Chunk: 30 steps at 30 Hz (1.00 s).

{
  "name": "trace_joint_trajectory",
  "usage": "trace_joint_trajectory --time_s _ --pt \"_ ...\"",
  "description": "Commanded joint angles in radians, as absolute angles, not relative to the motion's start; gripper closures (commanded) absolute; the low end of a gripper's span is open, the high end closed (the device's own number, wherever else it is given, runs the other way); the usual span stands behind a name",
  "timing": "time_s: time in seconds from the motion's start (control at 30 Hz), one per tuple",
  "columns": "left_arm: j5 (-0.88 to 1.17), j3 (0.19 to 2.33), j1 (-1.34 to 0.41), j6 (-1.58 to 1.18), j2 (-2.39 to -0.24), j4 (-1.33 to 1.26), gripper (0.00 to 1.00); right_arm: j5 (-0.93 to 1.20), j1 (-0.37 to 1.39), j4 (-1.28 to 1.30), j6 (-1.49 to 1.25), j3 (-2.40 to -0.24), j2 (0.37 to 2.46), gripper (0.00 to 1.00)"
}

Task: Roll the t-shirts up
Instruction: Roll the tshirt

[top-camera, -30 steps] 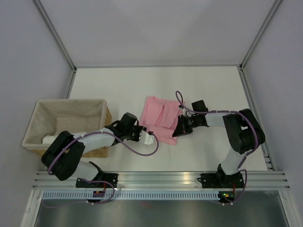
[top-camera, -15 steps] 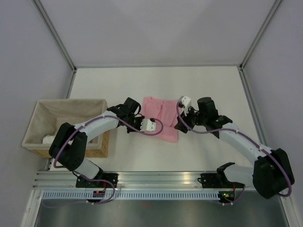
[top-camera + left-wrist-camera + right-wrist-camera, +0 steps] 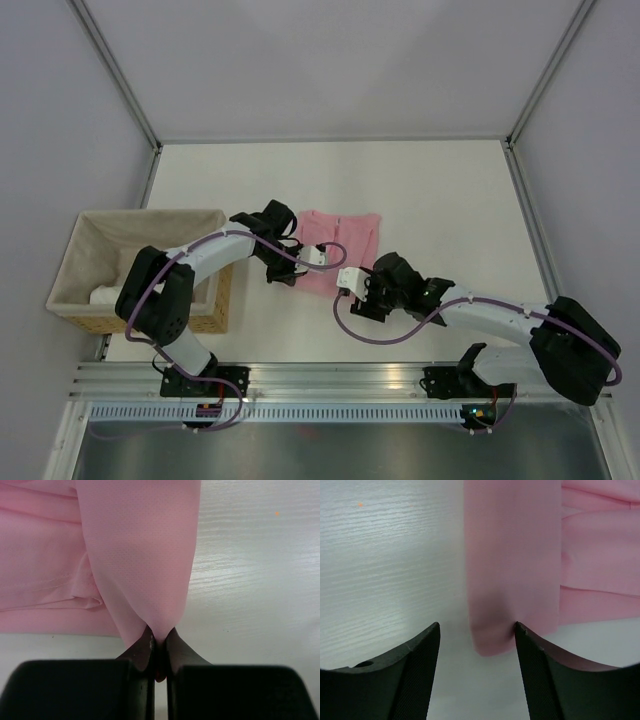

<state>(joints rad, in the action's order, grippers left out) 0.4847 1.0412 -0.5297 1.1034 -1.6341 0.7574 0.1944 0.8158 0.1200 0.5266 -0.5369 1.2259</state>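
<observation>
The light-pink t-shirt (image 3: pixel 345 240) lies folded on the white table. My left gripper (image 3: pixel 297 272) is at its near left edge, shut on a pinched fold of the pink cloth (image 3: pixel 140 545); the jaws (image 3: pixel 159 635) meet on the cloth's tip. My right gripper (image 3: pixel 350 300) is at the shirt's near edge, open and empty. In the right wrist view the shirt's folded corner (image 3: pixel 520 555) lies on the table just beyond the gap between the fingers (image 3: pixel 477 627), close to the right one.
A woven wicker basket with beige lining (image 3: pixel 150 213) stands at the left, beside the left arm, with a white item (image 3: pixel 105 295) inside. Metal frame posts and grey walls bound the table.
The right arm has swung from the shirt's right side round to its near edge. The left gripper has stayed at the shirt's left edge. The shirt now lies squarer and more compact.
</observation>
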Motion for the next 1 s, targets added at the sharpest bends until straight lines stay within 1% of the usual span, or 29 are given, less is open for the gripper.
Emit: trace_joint_trajectory --time_s 0.0,0.03,0.07,0.13,0.2,0.23,0.27,0.37,0.4,0.47,0.5,0.6,0.67,0.7,0.73,0.8,0.83,0.9,0.93,0.97 --pt "0.552 1.075 -0.526 1.083 -1.641 0.785 0.98 0.081 0.854 0.017 0.554 -0.538 1.276 0.32" --pt "0.554 1.074 -0.526 1.078 -1.640 0.785 0.98 0.075 0.859 0.008 0.545 -0.545 1.290 0.29" --pt "0.552 1.074 -0.526 1.075 -1.640 0.788 0.98 0.066 0.862 0.009 0.543 -0.551 1.317 0.29" --pt "0.551 1.074 -0.525 1.068 -1.634 0.792 0.98 0.037 0.862 0.008 0.534 -0.569 1.347 0.31" --pt "0.563 1.075 -0.512 1.065 -1.629 0.804 0.98 0.018 0.862 0.038 0.537 -0.580 1.388 0.47" --pt "0.568 1.077 -0.506 1.063 -1.628 0.811 0.98 0.018 0.862 0.052 0.535 -0.583 1.397 0.58" --pt "0.569 1.078 -0.499 1.063 -1.628 0.819 0.98 0.017 0.862 0.086 0.526 -0.594 1.410 0.79" --pt "0.589 1.074 -0.497 1.072 -1.617 0.888 0.98 0.031 0.862 0.174 0.499 -0.623 1.398 0.98" --pt "0.600 1.077 -0.497 1.074 -1.612 0.912 0.98 0.066 0.861 0.199 0.497 -0.632 1.385 1.00" --pt "0.636 1.083 -0.497 1.100 -1.601 1.014 0.98 0.151 0.858 0.287 0.497 -0.667 1.347 1.00" --pt "0.665 1.088 -0.495 1.130 -1.598 1.049 0.98 0.272 0.848 0.314 0.497 -0.679 1.335 1.00" --pt "0.722 1.104 -0.476 1.167 -1.606 1.179 0.98 0.469 0.801 0.432 0.524 -0.732 1.325 1.00" --pt "0.735 1.114 -0.444 1.170 -1.627 1.198 0.98 0.576 0.786 0.514 0.543 -0.771 1.354 1.00" --pt "0.736 1.117 -0.433 1.167 -1.640 1.198 0.98 0.610 0.749 0.531 0.557 -0.782 1.370 1.00" --pt "0.736 1.132 -0.423 1.169 -1.650 1.198 0.97 0.688 0.727 0.572 0.572 -0.796 1.411 1.00" --pt "0.739 1.150 -0.400 1.154 -1.687 1.198 0.95 0.748 0.669 0.595 0.578 -0.831 1.459 1.00" --pt "0.738 1.161 -0.396 1.149 -1.700 1.198 0.94 0.787 0.651 0.616 0.587 -0.844 1.504 1.00" --pt "0.727 1.186 -0.388 1.134 -1.724 1.187 0.87 0.834 0.612 0.618 0.577 -0.871 1.543 0.99" --pt "0.721 1.192 -0.387 1.125 -1.729 1.178 0.82 0.836 0.601 0.603 0.557 -0.877 1.572 0.99" --pt "0.716 1.192 -0.384 1.112 -1.733 1.166 0.75 0.844 0.595 0.595 0.546 -0.891 1.583 0.98"
